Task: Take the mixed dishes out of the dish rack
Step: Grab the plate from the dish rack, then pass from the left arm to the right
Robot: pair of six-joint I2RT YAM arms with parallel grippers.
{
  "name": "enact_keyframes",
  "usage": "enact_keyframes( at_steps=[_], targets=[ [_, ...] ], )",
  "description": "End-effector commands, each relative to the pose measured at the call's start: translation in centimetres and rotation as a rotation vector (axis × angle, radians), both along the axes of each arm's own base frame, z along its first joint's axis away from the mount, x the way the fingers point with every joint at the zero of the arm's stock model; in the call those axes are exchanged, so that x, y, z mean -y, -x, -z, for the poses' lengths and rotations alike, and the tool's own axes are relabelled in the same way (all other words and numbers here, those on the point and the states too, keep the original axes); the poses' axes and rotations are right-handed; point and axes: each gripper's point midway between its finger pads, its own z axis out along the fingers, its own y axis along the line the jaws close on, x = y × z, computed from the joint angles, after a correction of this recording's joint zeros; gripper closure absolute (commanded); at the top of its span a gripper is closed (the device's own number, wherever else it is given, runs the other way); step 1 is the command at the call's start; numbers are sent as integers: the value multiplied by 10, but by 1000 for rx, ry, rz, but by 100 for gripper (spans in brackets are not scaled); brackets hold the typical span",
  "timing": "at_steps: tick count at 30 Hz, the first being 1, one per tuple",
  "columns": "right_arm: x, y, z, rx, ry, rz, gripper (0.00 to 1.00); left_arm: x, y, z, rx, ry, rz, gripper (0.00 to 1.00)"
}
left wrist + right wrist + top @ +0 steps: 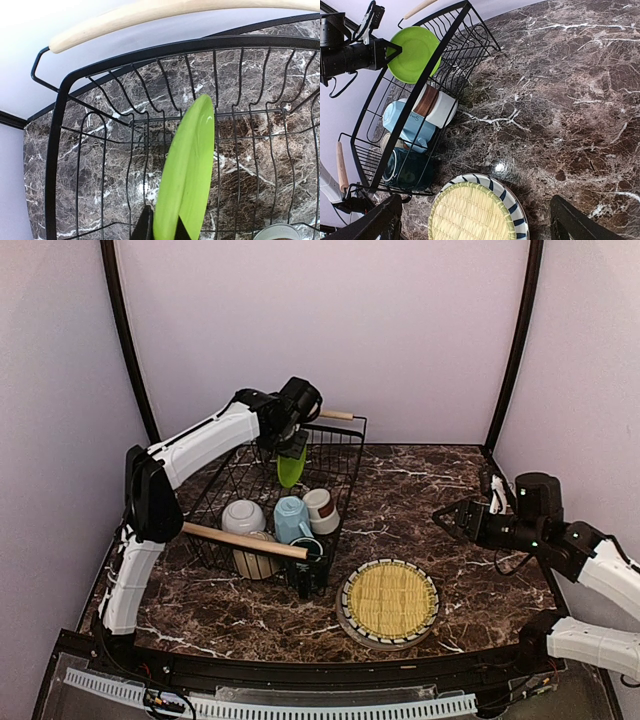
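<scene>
The black wire dish rack (345,445) stands at the table's back left. My left gripper (293,452) is shut on a lime-green plate (291,469), held on edge above the rack's far end; the plate also shows in the left wrist view (187,170) and the right wrist view (412,54). In the rack lie a white bowl (243,515), a cream bowl (254,562), a light blue mug (291,518), a brown-white cup (321,509) and a dark green mug (309,550). A black-and-white striped plate (430,615) with a yellow woven plate (389,599) on it lies on the table. My right gripper (452,517) is open and empty.
The rack has two light wooden bar handles, the near one (245,540) and the far one (337,414). Dark vertical frame posts (125,335) stand at the back corners. Marble table (420,485) lies between rack and right arm.
</scene>
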Motion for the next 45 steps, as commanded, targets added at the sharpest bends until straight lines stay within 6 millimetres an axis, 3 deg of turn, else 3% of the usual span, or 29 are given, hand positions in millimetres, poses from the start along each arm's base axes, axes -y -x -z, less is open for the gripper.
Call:
enact_keyframes(
  at_steps=[1,8,9,10,12,14,15,16,17,18,19,20,21,22,23,24,25,30,33,40,45],
  targets=[
    [1,-2,2,4,-10,8,1,-8,13,-67,102,37,0,99],
    [-2,-5,7,-10,-4,0,1,-12,33,-121,157,158,30,99],
    [-3,-6,8,-14,-4,-2,1,-10,36,-116,139,165,40,99],
    [-4,-6,9,-18,-3,-4,1,-7,41,-129,153,221,62,99],
    [-6,-8,10,-24,-4,-12,1,-2,51,-123,125,268,98,99],
    [-7,-9,12,-33,-1,-17,1,2,60,-129,134,339,132,99],
    [-8,-9,13,-37,1,-20,1,2,64,-148,177,391,148,99],
    [-9,-10,14,-42,2,-23,1,7,70,-137,145,417,175,99],
    [-9,-10,14,-44,3,-24,1,7,74,-159,200,483,199,99],
    [-10,-11,14,-46,2,-25,1,12,80,-144,157,516,225,99],
    [-11,-11,15,-47,0,-29,1,18,87,-169,199,618,277,99],
    [-11,-12,15,-50,-1,-32,1,19,90,-152,166,640,291,99],
    [-13,-13,14,-45,-6,-36,1,28,100,-177,207,745,359,99],
    [-14,-13,14,-48,-11,-44,1,31,105,-161,170,769,379,99],
    [-16,-12,14,-50,-17,-54,1,39,114,-180,194,854,446,99],
    [-19,-12,13,-46,-24,-70,1,42,118,-168,167,873,462,99],
    [-22,-11,12,-44,-34,-90,1,50,125,-176,161,933,514,99],
    [-43,-1,0,-5,-112,-225,1,80,142,-165,35,1070,634,99],
    [-53,7,-11,24,-170,-297,1,101,154,-147,-82,1153,688,99],
    [-60,13,-35,93,-244,-354,1,143,173,-105,-221,1146,726,99],
    [-58,6,-42,106,-249,-323,1,158,187,-92,-273,1123,755,99]
  ],
)
